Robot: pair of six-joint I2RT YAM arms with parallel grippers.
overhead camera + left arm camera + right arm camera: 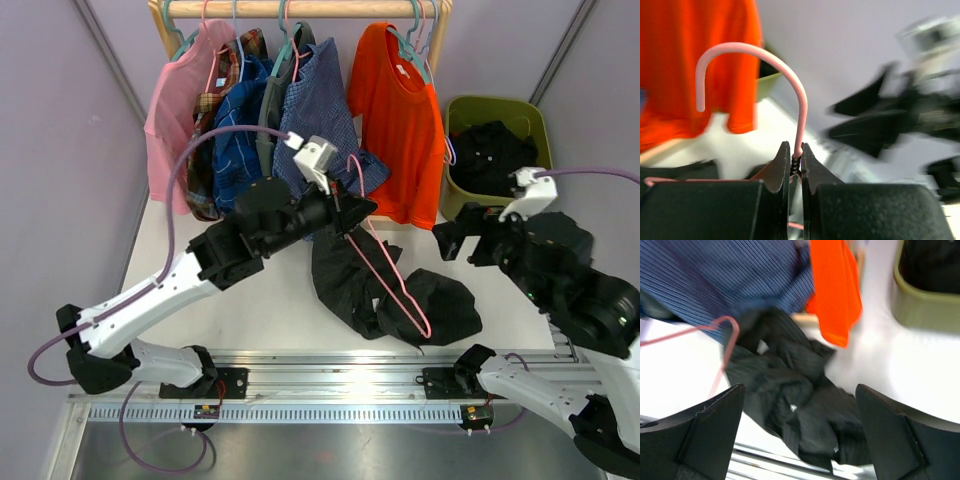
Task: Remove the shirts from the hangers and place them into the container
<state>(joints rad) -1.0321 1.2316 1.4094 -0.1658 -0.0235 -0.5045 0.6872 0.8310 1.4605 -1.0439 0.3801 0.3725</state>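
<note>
My left gripper (pixel 345 208) is shut on the twisted neck of a pink wire hanger (pixel 395 280), whose frame slants down over a crumpled black pinstriped shirt (pixel 350 285) on the table. In the left wrist view the jaws (pixel 795 150) pinch that neck, and the hanger's hook (pixel 755 50) curves above them. My right gripper (pixel 452 240) hovers just right of the black shirt with its fingers wide apart; the black shirt (pixel 805 410) lies below them, apart from the pads. The olive-green container (pixel 535 120) stands at the back right with a dark shirt (pixel 490 155) inside.
A wooden rail (pixel 300 8) at the back carries hangers with a pink shirt (pixel 175 110), plaid shirts (pixel 225 130), a blue checked shirt (pixel 320 110) and an orange shirt (pixel 400 120). A metal rail (pixel 320 385) runs along the near edge.
</note>
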